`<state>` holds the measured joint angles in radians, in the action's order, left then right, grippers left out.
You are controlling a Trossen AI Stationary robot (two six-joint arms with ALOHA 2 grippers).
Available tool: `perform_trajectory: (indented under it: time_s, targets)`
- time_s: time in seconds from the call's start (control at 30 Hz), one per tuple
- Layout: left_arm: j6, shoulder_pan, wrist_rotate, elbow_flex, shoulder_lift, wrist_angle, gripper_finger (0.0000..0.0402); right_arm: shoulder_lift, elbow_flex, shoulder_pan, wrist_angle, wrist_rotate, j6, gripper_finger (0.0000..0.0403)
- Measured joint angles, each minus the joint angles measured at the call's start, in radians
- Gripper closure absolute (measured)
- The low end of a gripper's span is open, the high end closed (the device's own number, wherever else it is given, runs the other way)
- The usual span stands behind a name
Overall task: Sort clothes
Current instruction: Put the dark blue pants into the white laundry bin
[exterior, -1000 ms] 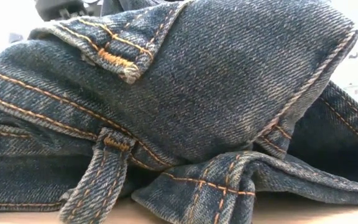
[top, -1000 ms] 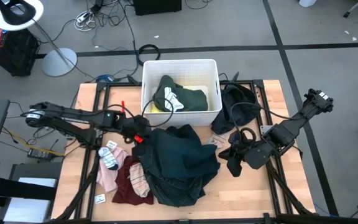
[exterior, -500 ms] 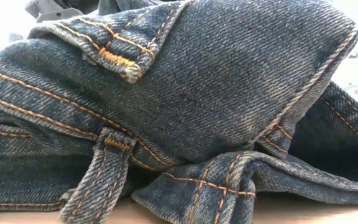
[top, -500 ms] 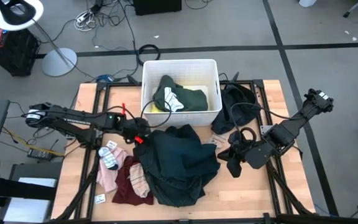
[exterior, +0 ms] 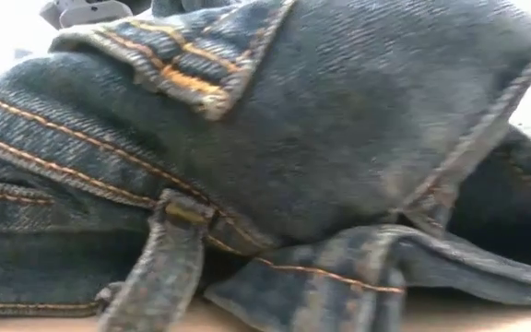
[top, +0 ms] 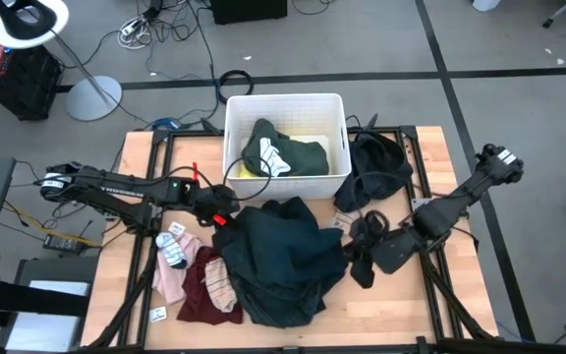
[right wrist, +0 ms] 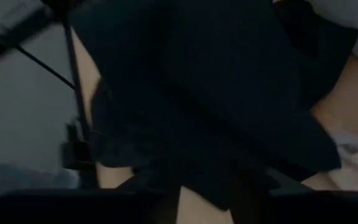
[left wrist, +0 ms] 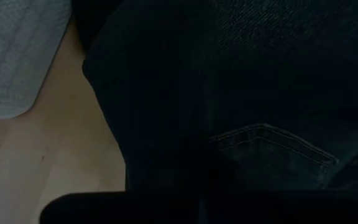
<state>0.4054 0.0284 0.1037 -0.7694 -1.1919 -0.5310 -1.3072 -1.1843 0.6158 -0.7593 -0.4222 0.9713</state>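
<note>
1. High view: the bench (top: 141, 157) carries a white bin (top: 286, 106) at 12 o'clock, holding a green garment (top: 285, 157) over a yellow one (top: 249, 170).
2. The dark teal jeans (top: 278, 258) lie heaped at bench centre, their hem reaching the 6 o'clock edge; in the low view the denim (exterior: 321, 138) fills the frame.
3. The left hand (top: 220, 208), at 10 o'clock of the heap, is pinched closed on the jeans' edge.
4. The right hand (top: 365, 258), at 3 o'clock of the heap, is opening, empty; a black garment (top: 364, 264) lies just beside the bin.
5. Striped socks (top: 173, 244), a pink garment (top: 170, 280) and a maroon garment (top: 202, 295) crowd the 8 o'clock corner.
6. Bare wood shows at 4 o'clock and 10 o'clock.
</note>
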Motion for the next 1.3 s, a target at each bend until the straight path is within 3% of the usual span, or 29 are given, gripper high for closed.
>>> perform_trajectory:
  time_s: [0.37,0.7,0.87,1.07,1.3]
  targets:
    - [0.031,0.000,0.048,-0.001,0.000,0.015,0.0401,-0.160,0.000,-0.058,0.026,-0.006,-0.257,0.0207]
    - [0.050,0.007,0.080,-0.001,0.000,0.025,0.0401,-0.304,0.000,-0.152,0.165,-0.011,-0.439,0.0198]
    - [0.071,0.020,0.091,-0.001,0.000,0.084,0.0401,-0.365,0.000,-0.201,0.334,0.057,-0.493,0.0236]
    - [0.097,0.028,0.100,-0.001,0.002,0.138,0.0401,-0.375,0.000,-0.233,0.406,0.099,-0.507,0.0384]
    - [0.074,0.039,0.105,-0.088,0.002,0.102,0.0401,-0.331,-0.005,-0.252,0.398,0.102,-0.552,0.0396]
